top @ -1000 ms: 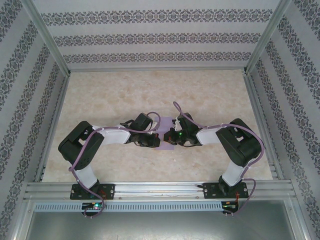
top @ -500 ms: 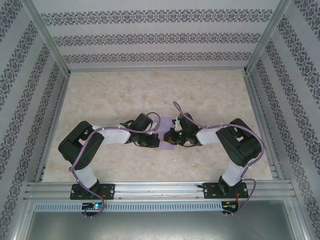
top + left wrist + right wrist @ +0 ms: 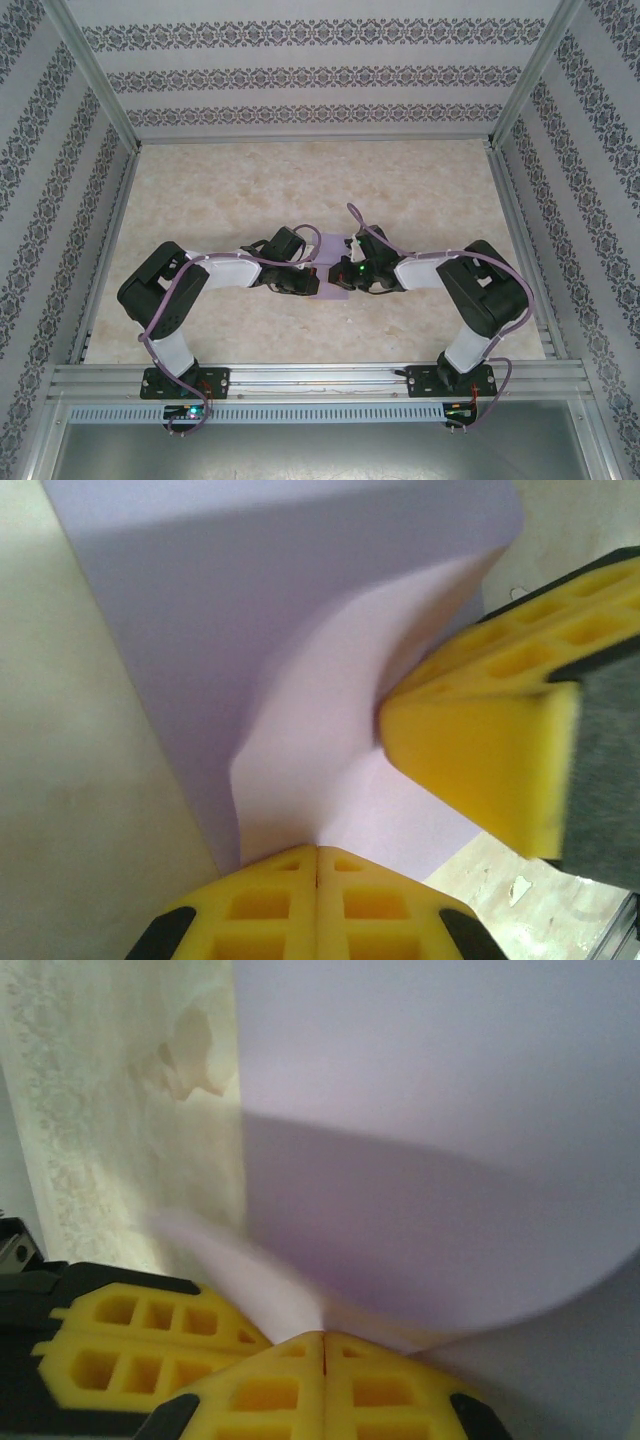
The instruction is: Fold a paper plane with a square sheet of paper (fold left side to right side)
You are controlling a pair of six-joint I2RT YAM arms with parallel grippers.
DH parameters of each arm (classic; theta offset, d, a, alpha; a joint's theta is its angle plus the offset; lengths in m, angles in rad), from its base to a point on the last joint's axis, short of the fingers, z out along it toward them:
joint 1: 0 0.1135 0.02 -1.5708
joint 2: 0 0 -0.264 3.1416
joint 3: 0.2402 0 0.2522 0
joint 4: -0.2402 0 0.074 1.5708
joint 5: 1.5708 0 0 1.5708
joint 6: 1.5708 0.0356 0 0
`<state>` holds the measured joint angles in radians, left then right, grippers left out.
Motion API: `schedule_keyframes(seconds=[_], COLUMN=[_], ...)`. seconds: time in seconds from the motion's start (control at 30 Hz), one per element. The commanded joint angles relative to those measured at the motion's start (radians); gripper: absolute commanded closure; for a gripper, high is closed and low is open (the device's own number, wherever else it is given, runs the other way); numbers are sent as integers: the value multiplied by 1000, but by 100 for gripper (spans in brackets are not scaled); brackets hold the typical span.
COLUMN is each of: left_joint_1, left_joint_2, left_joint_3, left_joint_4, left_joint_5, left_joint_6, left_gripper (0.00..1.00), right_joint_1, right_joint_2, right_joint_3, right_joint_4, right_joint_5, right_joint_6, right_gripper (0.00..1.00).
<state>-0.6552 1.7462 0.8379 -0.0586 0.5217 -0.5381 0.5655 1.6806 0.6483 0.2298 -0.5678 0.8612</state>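
Note:
The square sheet of paper (image 3: 330,292) is lavender and lies mid-table, mostly covered by both grippers, which meet over it. My left gripper (image 3: 316,270) is shut, and in the left wrist view its yellow fingertips (image 3: 317,852) pinch the sheet (image 3: 300,630), which bows upward in a curve from the seam. My right gripper (image 3: 335,270) is shut on the same sheet. Seen from the right wrist, its fingertips (image 3: 323,1338) clamp the paper (image 3: 430,1160), which arches away above them. Each gripper's yellow finger shows in the other's view: the right finger (image 3: 470,750), the left finger (image 3: 130,1345).
The beige marbled table (image 3: 250,190) is ringed by patterned walls with metal rails at the left, right and near edges. Both arms bend inward from their bases at the near edge.
The right arm's elbow has shifted slightly outward and down. Both grippers stay together on the paper, still shut.

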Motion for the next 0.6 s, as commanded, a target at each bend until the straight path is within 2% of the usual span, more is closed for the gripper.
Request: schedule_keyframes(seconds=[0.0,0.33,0.57], left_joint_1=[-9,-11,-11], left_joint_2=[23,33,39], left_joint_3=[-26,-27,-24], left_joint_4=[-34,-39,-44], left_joint_5=[-31,-42,-48], left_joint_6=[16,18,15], left_gripper=[100,100,100], right_joint_1=[4,56,70], right_joint_2=[-66,-53,6], right_joint_3=[8,13,31], right_joint_4=[-23,-20,-1], right_joint_5=[19,101,111], right_joint_6=[-41,-29,-20], right_gripper=[100,100,100])
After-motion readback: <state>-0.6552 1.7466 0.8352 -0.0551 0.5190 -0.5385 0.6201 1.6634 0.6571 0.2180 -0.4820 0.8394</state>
